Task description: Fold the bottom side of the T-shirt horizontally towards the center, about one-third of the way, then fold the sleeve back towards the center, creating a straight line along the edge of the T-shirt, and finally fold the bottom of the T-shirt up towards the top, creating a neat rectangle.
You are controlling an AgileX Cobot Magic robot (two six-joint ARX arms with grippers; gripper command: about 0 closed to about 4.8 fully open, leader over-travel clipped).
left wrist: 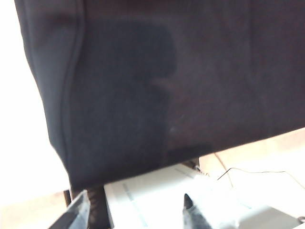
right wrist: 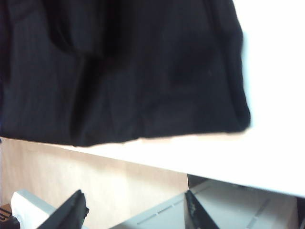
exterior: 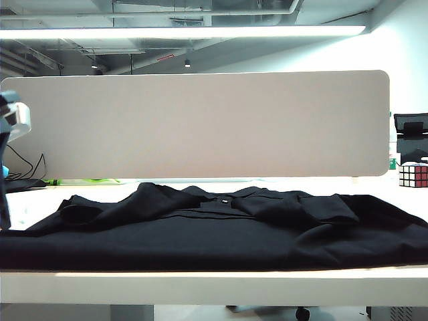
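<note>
One T-shirt (exterior: 214, 231) lies spread over the white table (exterior: 214, 284), folded sleeves toward its collar; two grippers hang clear of it, the left gripper (left wrist: 136, 212) and right gripper (right wrist: 136, 210) each with jaws apart, empty, off the shirt's near edge.

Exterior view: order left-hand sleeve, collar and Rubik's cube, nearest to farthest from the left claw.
1. left-hand sleeve, on the open left claw's side.
2. collar, mid-table.
3. Rubik's cube, far right; the open right claw hangs off the shirt's corner there.
</note>
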